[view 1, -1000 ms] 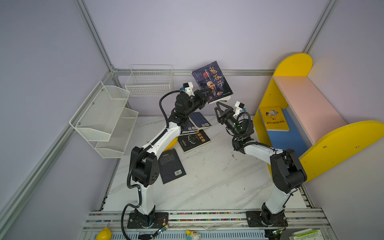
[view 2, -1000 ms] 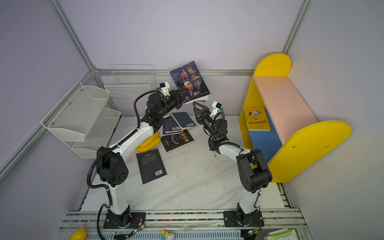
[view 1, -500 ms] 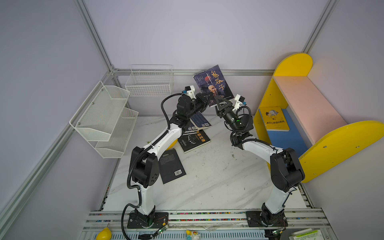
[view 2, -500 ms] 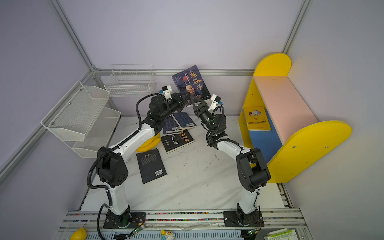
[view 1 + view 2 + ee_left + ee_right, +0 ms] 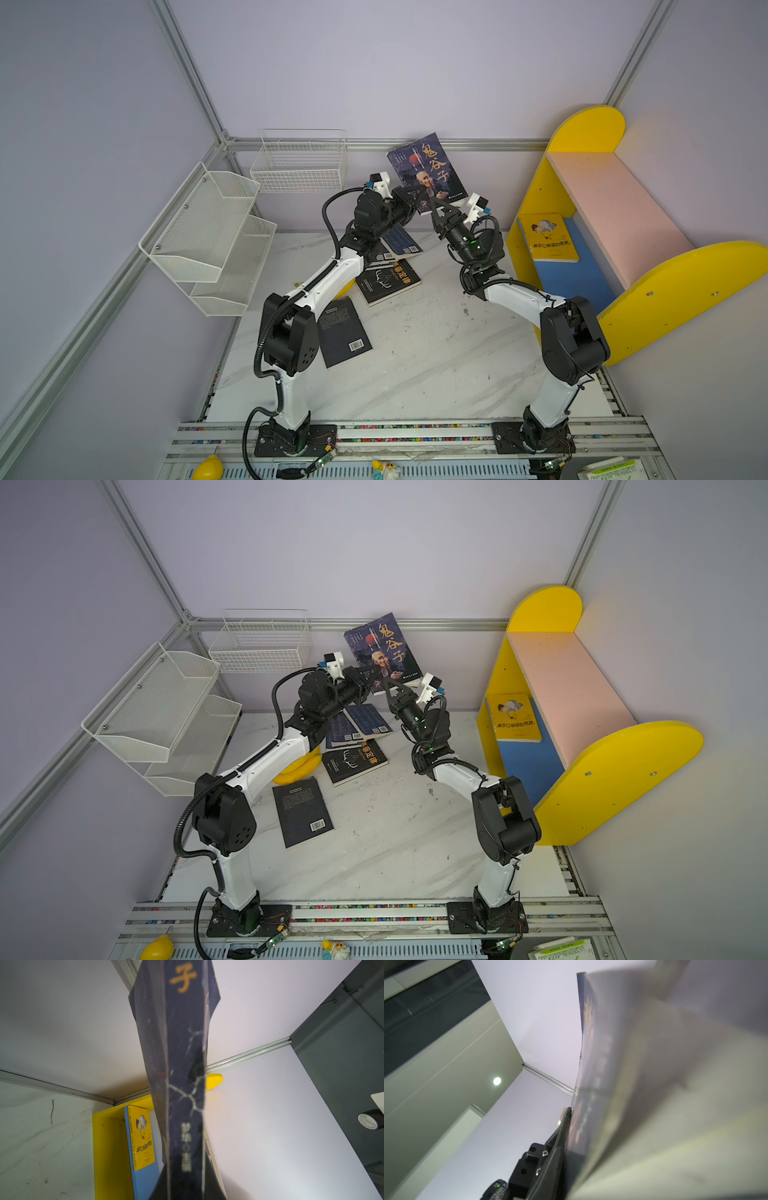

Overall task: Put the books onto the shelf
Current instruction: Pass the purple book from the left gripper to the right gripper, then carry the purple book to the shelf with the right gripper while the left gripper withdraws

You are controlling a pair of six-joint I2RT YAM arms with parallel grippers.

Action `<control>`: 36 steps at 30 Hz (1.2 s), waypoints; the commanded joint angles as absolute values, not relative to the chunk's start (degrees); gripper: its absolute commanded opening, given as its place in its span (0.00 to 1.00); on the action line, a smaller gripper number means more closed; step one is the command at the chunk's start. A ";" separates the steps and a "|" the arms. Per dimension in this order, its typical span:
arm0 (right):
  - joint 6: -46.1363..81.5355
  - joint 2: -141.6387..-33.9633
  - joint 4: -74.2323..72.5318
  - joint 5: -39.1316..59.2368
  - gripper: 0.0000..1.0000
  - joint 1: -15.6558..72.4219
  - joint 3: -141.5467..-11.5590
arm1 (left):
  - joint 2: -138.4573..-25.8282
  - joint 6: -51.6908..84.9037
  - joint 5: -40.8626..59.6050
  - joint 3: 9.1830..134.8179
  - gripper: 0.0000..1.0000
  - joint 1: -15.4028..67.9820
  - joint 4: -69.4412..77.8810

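Nearest the front of both top views, a dark book (image 5: pixel 343 332) lies on the surface (image 5: pixel 415 365) with its barcode up, just right of the left arm. Beyond it lie a black book (image 5: pixel 388 280) with an orange title and two overlapping navy books (image 5: pixel 365 725). A banana (image 5: pixel 297 766) shows from under the left arm in a top view.

Above these, at upper centre, the raised book (image 5: pixel 428 174) is held in the air with its cover toward the camera. Its long axis is nearly upright, with the top leaning left. The left gripper (image 5: pixel 411 199) is clamped on the book's lower left corner. The right gripper (image 5: pixel 434 203) meets its lower edge just beside it, and its fingers appear closed there.

The shelf (image 5: pixel 685 286) stands to the right of the raised book, with the right arm between them, so that arm is nearer. I judge this is a handover, and the next move carries the book rightward.

In the left wrist view the book's creased spine (image 5: pixel 182 1064) rises through the middle. Past it a yellow book (image 5: pixel 142 1136) rests on the shelf's blue lower board (image 5: pixel 145 1178). The right wrist view shows one of the fingers (image 5: pixel 562 1132) flat on the cover and loose pages fanning on the right. The other finger is hidden. Only the top views show the four books that remain on the surface.
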State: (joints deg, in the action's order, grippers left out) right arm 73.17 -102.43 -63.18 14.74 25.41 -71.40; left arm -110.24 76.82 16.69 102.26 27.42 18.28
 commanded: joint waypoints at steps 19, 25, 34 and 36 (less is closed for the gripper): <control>57.20 -90.95 -19.96 16.64 0.04 4.95 -89.79 | -89.29 53.92 12.61 86.50 0.80 20.48 7.62; 54.70 -93.32 -7.18 16.24 0.04 2.34 -103.16 | -89.69 56.44 14.50 83.06 0.80 20.48 10.31; 55.98 -89.33 0.41 12.87 0.05 0.00 -105.91 | -91.93 58.08 17.34 82.85 0.80 20.47 13.09; 56.34 -88.42 0.48 14.08 0.06 0.00 -103.44 | -93.02 58.81 18.47 83.35 0.80 20.48 13.81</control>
State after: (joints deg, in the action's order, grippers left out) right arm 57.08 -91.77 1.34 13.56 0.25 -103.59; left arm -92.07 57.98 15.90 83.74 20.43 10.09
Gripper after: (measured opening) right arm 0.175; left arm 0.801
